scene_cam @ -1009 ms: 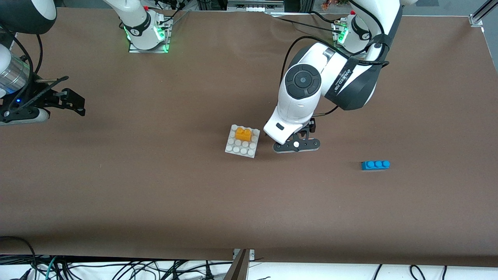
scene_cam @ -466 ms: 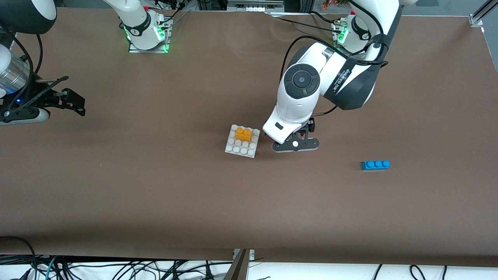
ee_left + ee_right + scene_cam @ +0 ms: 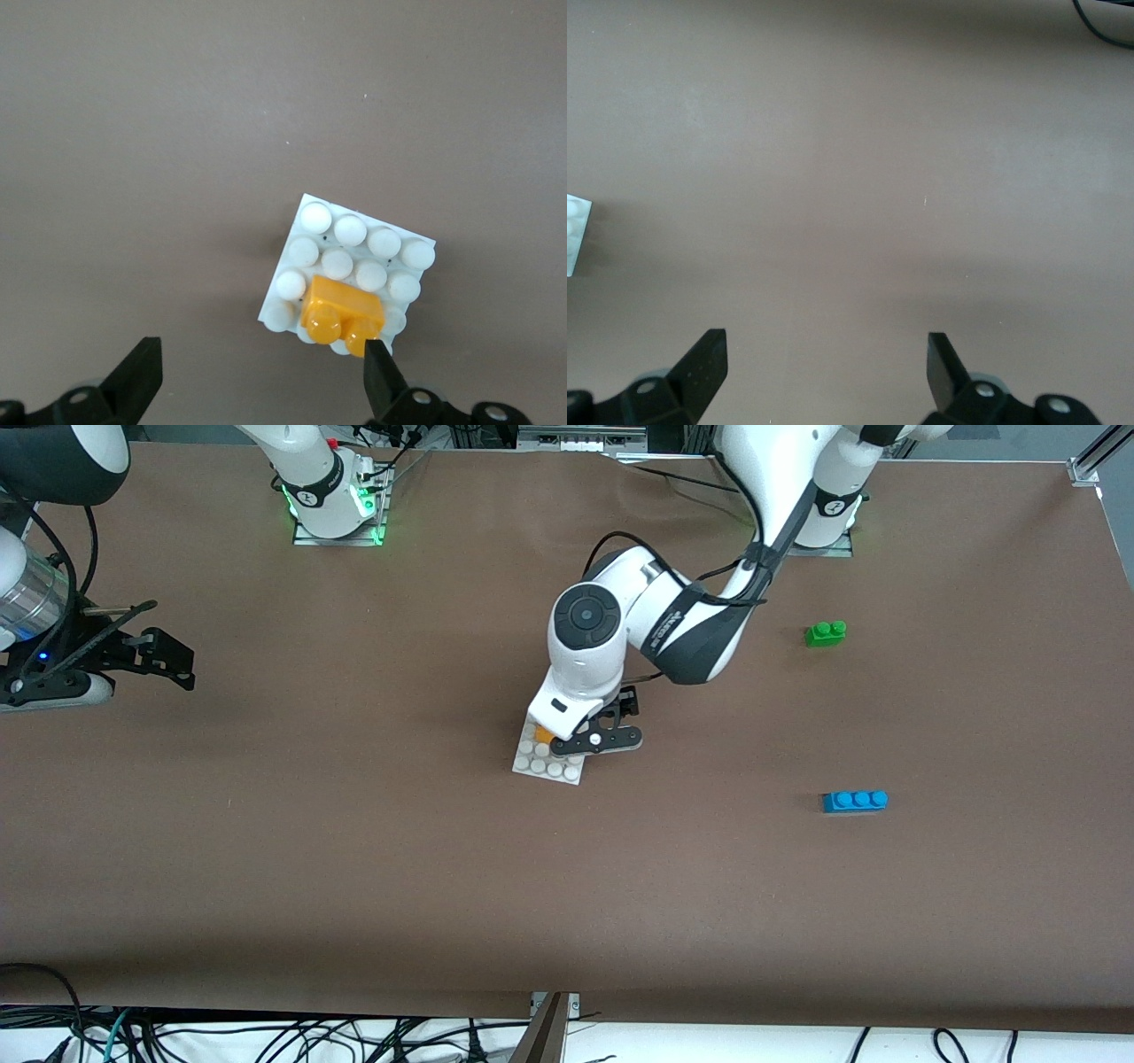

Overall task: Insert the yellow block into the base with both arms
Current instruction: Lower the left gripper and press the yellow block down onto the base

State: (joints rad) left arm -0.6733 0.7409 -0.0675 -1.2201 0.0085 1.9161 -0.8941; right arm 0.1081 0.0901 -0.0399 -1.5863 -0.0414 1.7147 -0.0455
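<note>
Yellow block [image 3: 341, 316] sits on the base [image 3: 387, 243], one row of studs in from the edge, mid-counter [image 3: 354, 850]. I've got the left gripper [image 3: 259, 381] hanging right over it, jaws released and empty. Right gripper [image 3: 824, 372] waits over bare counter at its own end, jaws spread too. Green brick [image 3: 825, 633] and blue brick [image 3: 855, 801] lie toward the left arm's end.
</note>
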